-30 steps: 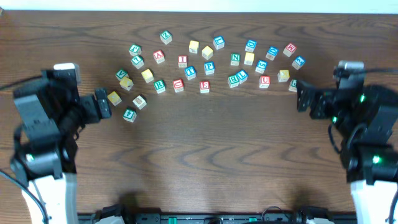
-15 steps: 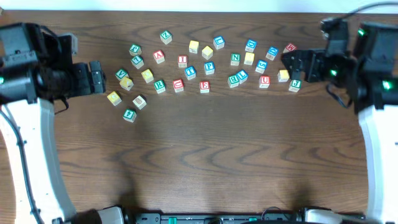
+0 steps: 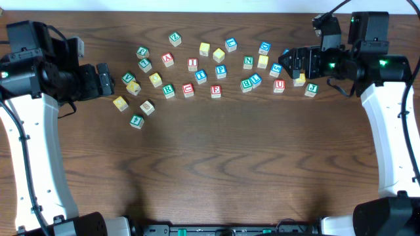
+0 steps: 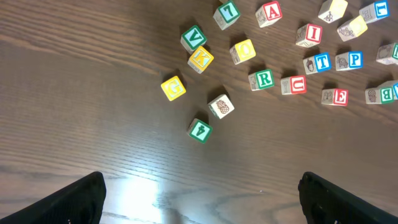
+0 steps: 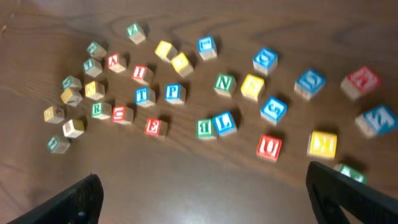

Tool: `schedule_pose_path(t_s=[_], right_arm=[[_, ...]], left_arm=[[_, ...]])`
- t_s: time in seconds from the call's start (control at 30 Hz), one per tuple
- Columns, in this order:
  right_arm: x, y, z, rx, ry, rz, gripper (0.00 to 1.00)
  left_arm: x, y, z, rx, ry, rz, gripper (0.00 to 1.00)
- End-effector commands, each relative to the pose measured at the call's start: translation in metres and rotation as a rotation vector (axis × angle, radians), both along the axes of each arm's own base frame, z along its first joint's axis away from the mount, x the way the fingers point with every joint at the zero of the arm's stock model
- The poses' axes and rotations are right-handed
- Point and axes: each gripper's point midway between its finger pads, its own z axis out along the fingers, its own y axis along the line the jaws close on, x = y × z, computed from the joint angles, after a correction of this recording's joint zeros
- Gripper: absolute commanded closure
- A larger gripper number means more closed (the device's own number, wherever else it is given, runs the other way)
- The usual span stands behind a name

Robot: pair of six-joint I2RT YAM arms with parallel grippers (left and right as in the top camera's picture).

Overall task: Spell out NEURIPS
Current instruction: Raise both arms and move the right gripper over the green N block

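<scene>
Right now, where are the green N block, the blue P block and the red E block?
green N block [image 3: 248, 62], overhead view, on its top face.
blue P block [image 3: 220, 71], overhead view, on its top face.
red E block [image 3: 216, 91], overhead view, on its top face.

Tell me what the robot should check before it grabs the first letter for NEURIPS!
1. Left fingers open, empty: ok.
2. Right fingers open, empty: ok.
3. N block letter up, uncovered: ok.
4. E block, U block, R block, I block, P block in view: ok.
5. S block found: cannot tell.
6. Bare table in front for the word: ok.
</scene>
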Motion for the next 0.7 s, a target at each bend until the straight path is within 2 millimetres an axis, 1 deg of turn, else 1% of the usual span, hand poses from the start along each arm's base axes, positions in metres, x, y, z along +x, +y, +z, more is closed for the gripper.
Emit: schedule_pose_path(t_s=[0.0, 0.13, 0.27, 0.33, 0.4, 0.5, 0.57, 0.63, 0.67], right_arm=[[0.009, 0.021, 0.011, -0.060, -0.059, -0.010, 0.01], [0.022, 0.045, 0.014, -0.153, -0.085, -0.087, 0.01], [0.048, 0.074, 0.019, -0.178, -0.058, -0.101, 0.05], [0.063, 0.086, 0.018, -0.175, -0.030, -0.097, 0.09], [0.077, 0.096, 0.013, -0.177, 0.003, -0.094, 0.11], [0.098, 0.103, -0.004, -0.191, 0.051, -0.130, 0.15], [0.109, 0.105, -0.020, -0.197, 0.077, -0.155, 0.17], [0.118, 0.110, -0.042, -0.200, 0.107, -0.162, 0.18], [0.121, 0.111, -0.052, -0.205, 0.121, -0.161, 0.22]], left_arm=[[0.001, -0.001, 0.011, -0.026, -0.027, 0.035, 0.02], [0.006, 0.000, 0.014, -0.021, -0.050, 0.035, 0.02], [0.007, 0.000, 0.014, -0.021, -0.052, 0.035, 0.02], [0.007, 0.000, 0.014, -0.021, -0.051, 0.035, 0.02], [0.007, 0.000, 0.014, -0.021, -0.051, 0.035, 0.02], [0.006, 0.000, 0.013, -0.022, -0.048, 0.036, 0.02], [0.005, 0.000, 0.013, -0.022, -0.046, 0.036, 0.03], [0.005, -0.001, 0.013, -0.022, -0.045, 0.036, 0.02], [0.005, -0.001, 0.013, -0.023, -0.044, 0.036, 0.02]])
